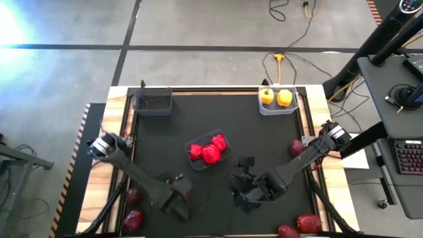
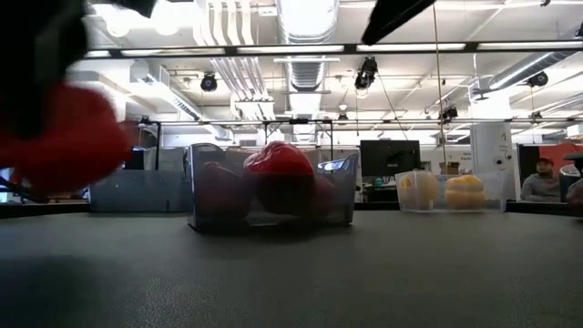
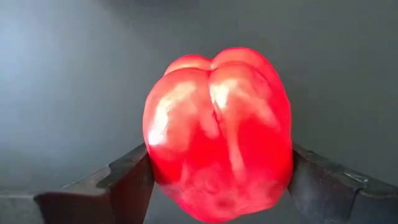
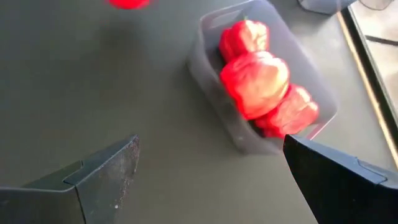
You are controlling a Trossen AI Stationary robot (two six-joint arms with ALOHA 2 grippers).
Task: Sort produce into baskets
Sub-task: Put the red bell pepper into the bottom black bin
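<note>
Red bell pepper (image 3: 217, 134) fills your left wrist view, clamped between the left end effector (image 1: 177, 197) fingers

Your left end effector grips that pepper near the worktop's (image 1: 165, 142) front edge, left of centre. Your right end effector (image 4: 211, 171) hovers beside it, fingers spread wide and empty. At the worktop's centre, the clear basket (image 1: 195, 162) holds three red peppers (image 1: 210, 153). Two yellow peppers (image 1: 285, 98) sit in the basket at the back right corner (image 1: 277, 110); the dark basket (image 1: 153, 102) stands at the back left
</note>
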